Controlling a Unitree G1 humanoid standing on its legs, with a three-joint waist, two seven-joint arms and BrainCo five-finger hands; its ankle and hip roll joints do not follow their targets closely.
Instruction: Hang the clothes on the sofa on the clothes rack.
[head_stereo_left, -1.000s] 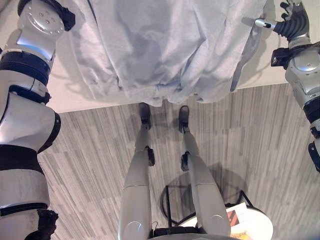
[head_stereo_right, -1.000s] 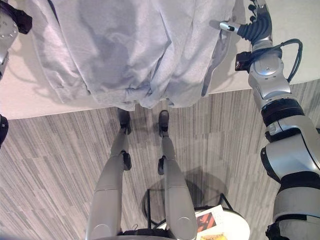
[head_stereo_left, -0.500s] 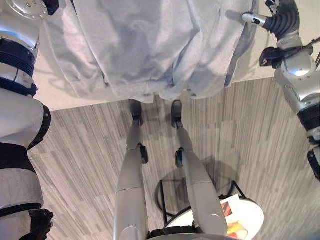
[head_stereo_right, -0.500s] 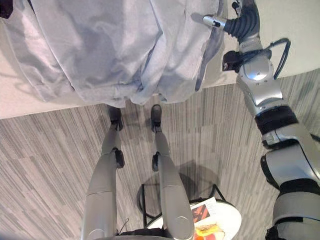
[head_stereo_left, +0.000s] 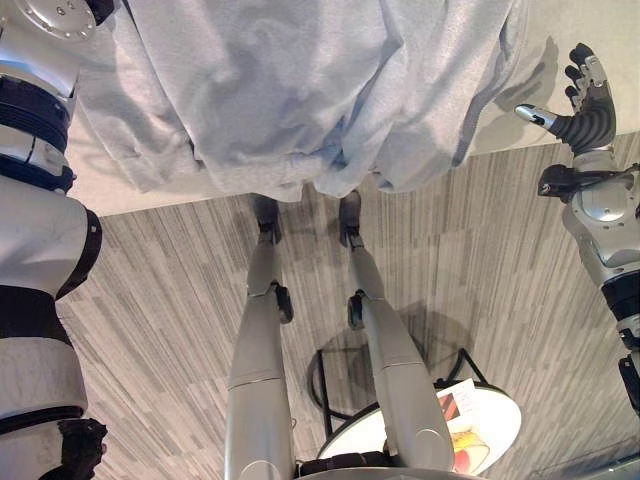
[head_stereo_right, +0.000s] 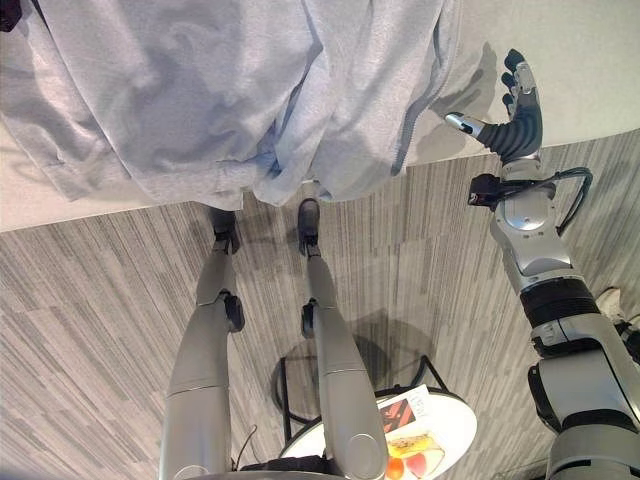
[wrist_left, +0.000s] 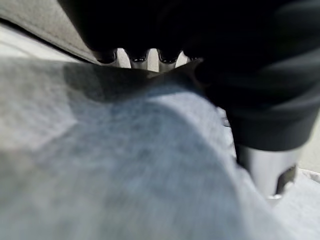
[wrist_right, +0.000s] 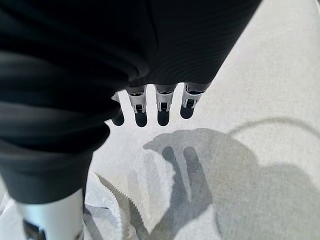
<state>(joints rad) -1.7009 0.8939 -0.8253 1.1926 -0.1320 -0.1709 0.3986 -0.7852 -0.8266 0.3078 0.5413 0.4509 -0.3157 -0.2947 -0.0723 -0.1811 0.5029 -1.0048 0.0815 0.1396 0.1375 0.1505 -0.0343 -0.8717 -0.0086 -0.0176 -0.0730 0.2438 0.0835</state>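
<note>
A light grey garment (head_stereo_left: 300, 90) is seen hanging in folds in front of the pale sofa (head_stereo_right: 590, 70), its hem reaching down over the sofa's front edge above the striped floor (head_stereo_left: 160, 300). In the left wrist view the cloth is bunched against the left hand (wrist_left: 145, 57); whether its fingers (wrist_left: 137, 59) are closed on it cannot be told. The right hand (head_stereo_right: 518, 115) is held clear of the garment, to its right, over the sofa, fingers (wrist_right: 162, 107) straight and spread, nothing held. A small round table (head_stereo_left: 500, 440) stands near the feet.
</note>
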